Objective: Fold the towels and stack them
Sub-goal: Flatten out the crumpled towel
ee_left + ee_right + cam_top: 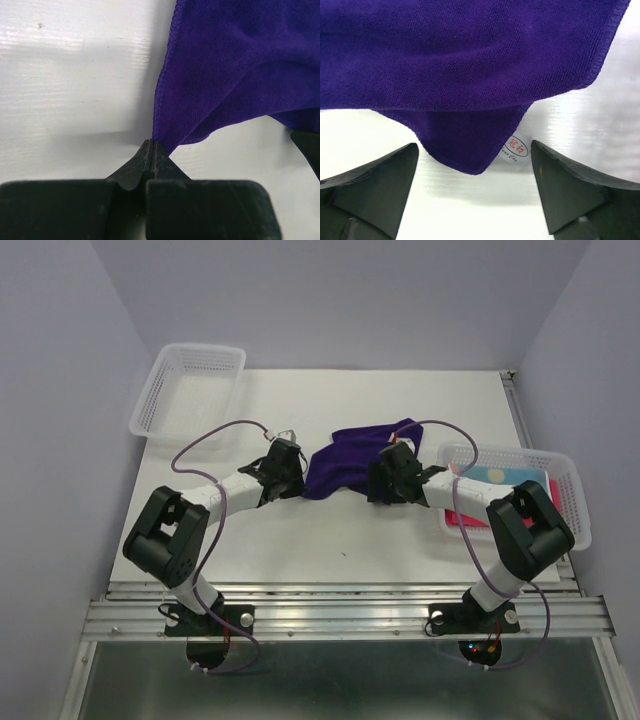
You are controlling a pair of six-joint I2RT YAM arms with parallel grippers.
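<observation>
Inside the wide-apart right gripper (474, 145) a corner of the purple towel (460, 60) was seen; another was clamped by the left gripper (151, 145).

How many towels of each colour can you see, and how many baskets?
Purple towel: 1
Light blue towel: 1
Pink-red towel: 1
White baskets: 2, left basket and right basket
Total: 5

A robot lab cell: plain pale walls (60, 390) box in a white bench (300, 550), with a left arm (215, 498) and a right arm (520, 530) bolted to a metal rail (340, 612).
</observation>
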